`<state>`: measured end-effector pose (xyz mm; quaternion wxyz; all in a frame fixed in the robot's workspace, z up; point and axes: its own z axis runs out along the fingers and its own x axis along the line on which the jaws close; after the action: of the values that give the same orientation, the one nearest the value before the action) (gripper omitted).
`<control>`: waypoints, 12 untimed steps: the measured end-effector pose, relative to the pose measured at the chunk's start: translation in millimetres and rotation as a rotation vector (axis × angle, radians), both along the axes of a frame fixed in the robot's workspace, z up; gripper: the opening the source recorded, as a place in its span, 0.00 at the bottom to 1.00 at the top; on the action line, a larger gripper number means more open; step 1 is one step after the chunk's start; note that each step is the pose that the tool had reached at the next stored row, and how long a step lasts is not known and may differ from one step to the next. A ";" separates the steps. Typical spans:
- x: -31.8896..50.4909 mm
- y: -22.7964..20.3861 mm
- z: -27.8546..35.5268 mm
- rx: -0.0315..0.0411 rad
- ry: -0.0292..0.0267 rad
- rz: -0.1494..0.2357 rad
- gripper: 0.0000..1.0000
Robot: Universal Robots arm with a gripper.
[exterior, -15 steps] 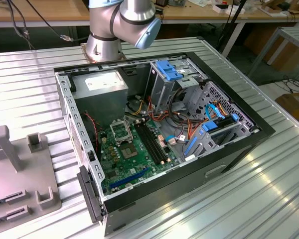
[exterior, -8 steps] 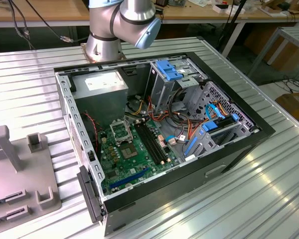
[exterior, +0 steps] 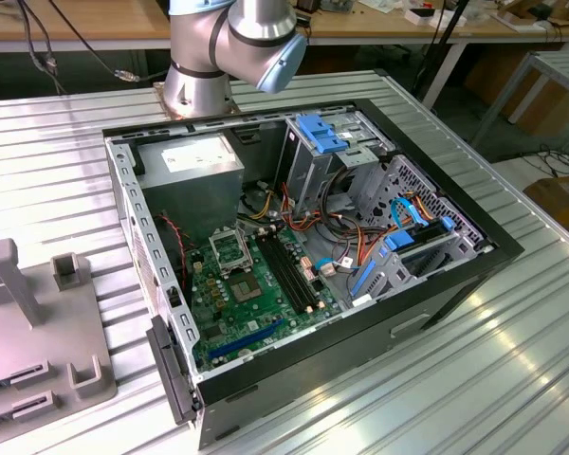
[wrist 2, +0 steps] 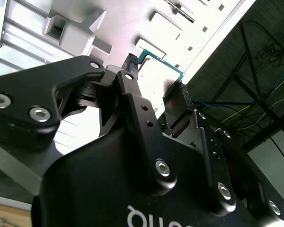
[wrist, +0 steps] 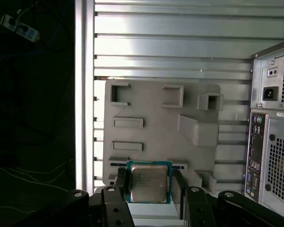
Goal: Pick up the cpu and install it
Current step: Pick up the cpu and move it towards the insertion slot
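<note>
you had the claw clenched on the cpu by 2 opposite edges, over the grey fixture tray, w/ the open pc case beside it.

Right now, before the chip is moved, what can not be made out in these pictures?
- Second wrist view: glare washes out most of the chip; just a green edge stands out.
- Exterior view: the socket is too small to tell if it is empty.
- Exterior view: the arm is cut off by the top edge.
- First wrist view: the computer case is cut off by the picture's edge.
</note>
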<state>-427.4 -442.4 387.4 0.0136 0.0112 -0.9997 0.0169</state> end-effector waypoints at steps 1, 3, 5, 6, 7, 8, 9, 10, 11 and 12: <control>0.2 0.0 -0.1 0.0001 0.0000 0.000 0.47; 0.8 0.0 -0.3 0.0000 -0.0001 0.000 0.47; 1.3 0.0 -0.6 0.0001 -0.0002 0.000 0.47; 1.6 0.0 -0.7 0.0000 -0.0002 0.000 0.47; 2.0 0.0 -0.7 0.0000 -0.0001 0.000 0.47; 2.4 0.0 -0.8 -0.0001 -0.0001 0.000 0.47; 3.0 0.0 -1.1 0.0000 -0.0002 0.000 0.47; 3.4 0.0 -1.1 0.0000 -0.0002 0.000 0.47; 3.7 0.0 -1.2 -0.0001 -0.0002 0.000 0.47; 4.2 0.0 -1.5 0.0001 -0.0003 0.000 0.47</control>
<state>-423.2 -442.4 385.9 0.0134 0.0112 -0.9997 0.0169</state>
